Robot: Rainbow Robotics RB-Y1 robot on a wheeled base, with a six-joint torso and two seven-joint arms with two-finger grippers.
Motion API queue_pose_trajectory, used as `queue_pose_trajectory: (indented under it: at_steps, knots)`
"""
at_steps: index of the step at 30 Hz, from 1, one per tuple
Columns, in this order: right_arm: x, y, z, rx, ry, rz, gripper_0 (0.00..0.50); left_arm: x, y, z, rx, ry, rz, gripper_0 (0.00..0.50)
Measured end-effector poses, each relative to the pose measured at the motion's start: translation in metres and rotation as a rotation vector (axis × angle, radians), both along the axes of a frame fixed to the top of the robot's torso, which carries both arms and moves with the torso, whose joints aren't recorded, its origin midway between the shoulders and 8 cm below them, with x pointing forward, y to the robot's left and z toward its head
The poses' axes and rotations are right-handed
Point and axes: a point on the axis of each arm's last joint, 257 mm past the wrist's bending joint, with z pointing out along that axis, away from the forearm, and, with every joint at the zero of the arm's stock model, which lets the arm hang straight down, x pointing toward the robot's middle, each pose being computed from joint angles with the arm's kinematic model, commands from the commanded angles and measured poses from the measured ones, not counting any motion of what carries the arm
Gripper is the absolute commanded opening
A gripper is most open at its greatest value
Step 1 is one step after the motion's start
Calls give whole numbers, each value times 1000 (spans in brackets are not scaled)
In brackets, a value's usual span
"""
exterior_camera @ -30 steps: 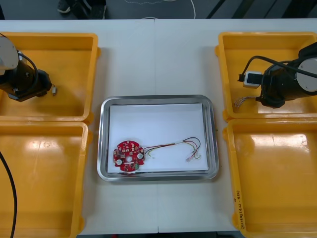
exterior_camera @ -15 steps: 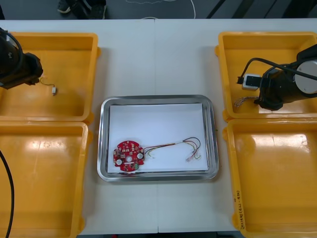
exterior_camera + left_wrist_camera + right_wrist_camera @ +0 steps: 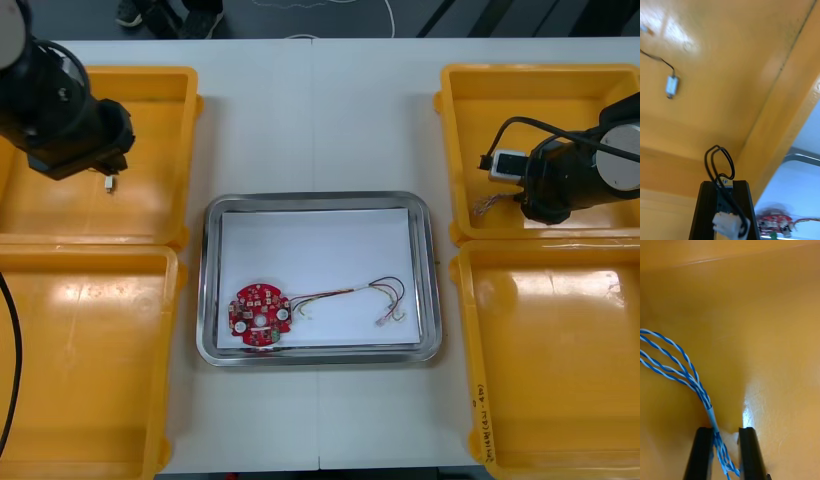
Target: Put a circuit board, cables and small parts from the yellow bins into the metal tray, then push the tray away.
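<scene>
Landmark: metal tray (image 3: 318, 198), white inside, in the middle of the table between the yellow bins.
In the tray: a round red circuit board (image 3: 260, 315) sits at its near-left corner. A red and yellow cable (image 3: 365, 293) runs from the board toward the tray's right side.
Left arm: over the far-left yellow bin (image 3: 150, 72), just past the tray's far-left corner.
Left gripper (image 3: 724, 182): the left wrist view shows its 2 fingers pressed together on a black cable (image 3: 719, 161). The cable's loop rises past the fingertips, and its white connector (image 3: 728, 226) lies against the fingers lower down.
Small metal part (image 3: 672, 84): on that bin's floor, well apart from the gripper, with a thin dark wire leading off it. In the front view it lies just beside the arm, left of the tray.
Left wrist view adds: past the bin's wall, a corner of the tray and the circuit board.
Right arm: over the far-right yellow bin (image 3: 520, 70), beyond the tray's far-right corner.
Right gripper (image 3: 726, 429): the right wrist view shows 2 fingers set narrow, closing on a twisted blue and white cable (image 3: 696, 384) between them. Its strands fan out over the bin floor.
Front view adds: that cable is a pale tangle by the bin wall nearest the tray, next to the arm.
</scene>
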Motion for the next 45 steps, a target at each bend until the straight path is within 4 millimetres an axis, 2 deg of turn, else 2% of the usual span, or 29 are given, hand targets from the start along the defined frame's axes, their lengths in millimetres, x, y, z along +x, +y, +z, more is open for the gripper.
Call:
queue_pose_trajectory:
  at_steps: [2, 10, 27, 36, 41, 45]
  knots:
    - [0, -1, 0, 1, 1, -2, 0, -4, -17, -3, -30, 13, 42, 0]
    - [-1, -3, 1, 10, 4, -4, 0, -14, -70, -13, -59, 28, -19, 0]
    - [-4, -5, 4, 31, 12, -7, 0, -47, -140, -64, 58, 118, -218, 0]
    - [-22, -10, 2, 35, 106, -12, 0, -36, -173, -76, 74, 34, -264, 0]
    - [-29, -1, 9, 84, 137, 2, 0, -28, -183, -86, 96, -13, -285, 0]
    - [-33, 2, 18, 102, 159, 13, 0, -24, -185, -104, 114, -5, -316, 0]
